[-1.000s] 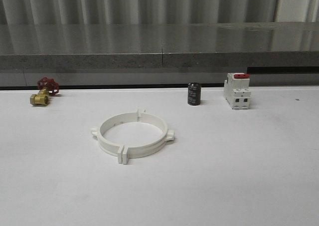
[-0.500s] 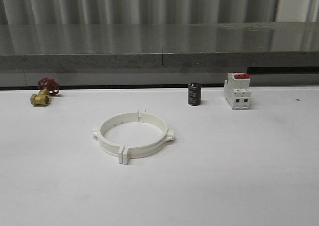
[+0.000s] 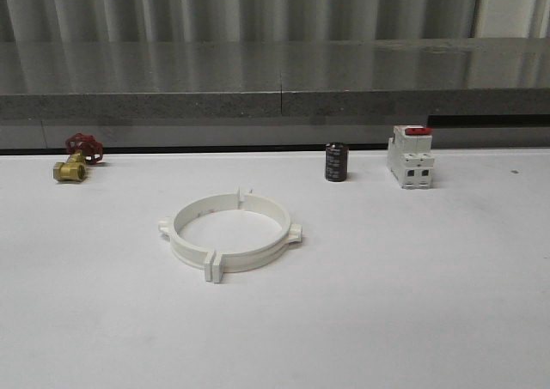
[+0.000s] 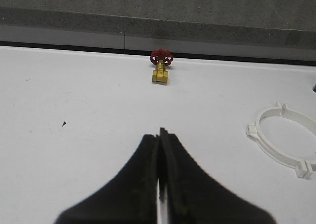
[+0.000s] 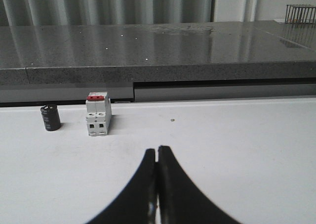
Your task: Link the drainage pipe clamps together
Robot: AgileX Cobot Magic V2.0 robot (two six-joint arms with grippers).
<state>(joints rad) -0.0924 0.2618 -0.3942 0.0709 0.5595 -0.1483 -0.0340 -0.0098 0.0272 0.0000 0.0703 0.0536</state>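
Two white drainage pipe clamps (image 3: pixel 228 233) lie joined as one ring on the white table, left of centre in the front view, with tabs meeting at front and back. Part of the same ring (image 4: pixel 286 137) appears in the left wrist view, off to the side of my left gripper (image 4: pixel 159 135), which is shut with nothing between its black fingers and hovers over bare table. My right gripper (image 5: pixel 157 151) is also shut and empty, well short of the breaker and the cylinder.
A brass valve with a red handwheel (image 3: pixel 74 159) sits at the back left. A black cylinder (image 3: pixel 336 162) and a white breaker with a red top (image 3: pixel 410 157) stand at the back right. A grey stone ledge (image 3: pixel 275 97) runs behind the table.
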